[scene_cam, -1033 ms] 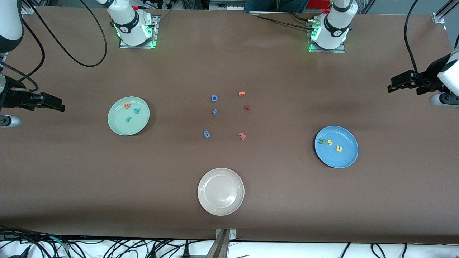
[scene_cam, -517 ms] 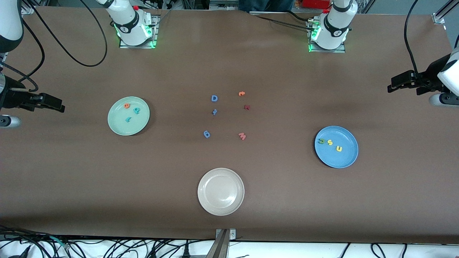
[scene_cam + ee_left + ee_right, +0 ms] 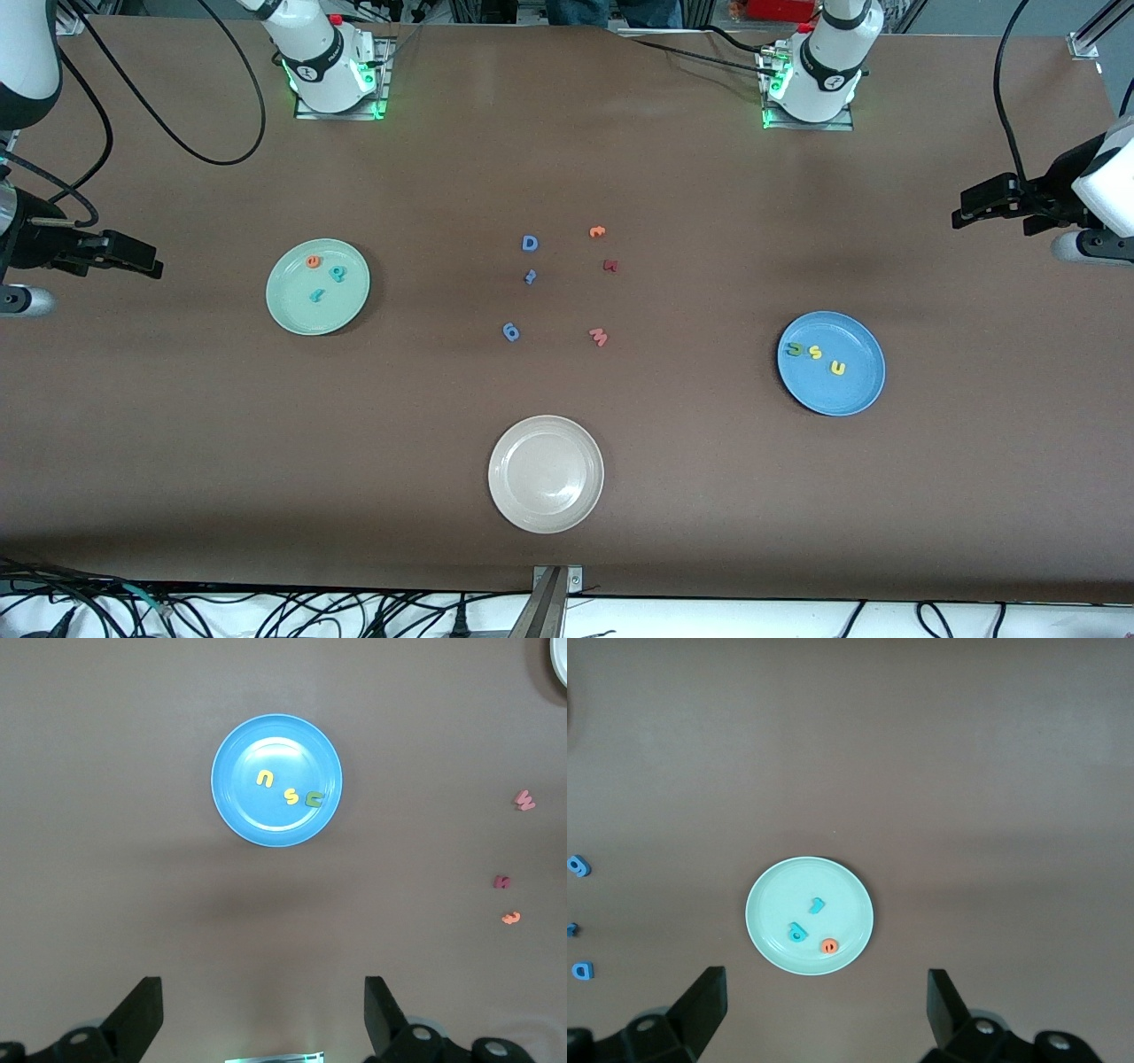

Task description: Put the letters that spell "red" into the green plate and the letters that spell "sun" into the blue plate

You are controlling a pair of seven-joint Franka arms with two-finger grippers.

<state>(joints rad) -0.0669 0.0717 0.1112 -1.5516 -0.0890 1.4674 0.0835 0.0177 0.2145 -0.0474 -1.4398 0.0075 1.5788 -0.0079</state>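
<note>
Nearest sat a round beige plate. Farther, the round mid-blue plate held the yellow and dark green foam "sun" letters; the round pale mint-green plate held the orange and teal foam "red" letters. Left gripper and right gripper hung spread at the table's ends.

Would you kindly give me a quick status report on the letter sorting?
Left gripper and right gripper open, empty, waiting at table ends. Red letters in green plate; sun letters in blue plate. Nothing obstructing.
</note>
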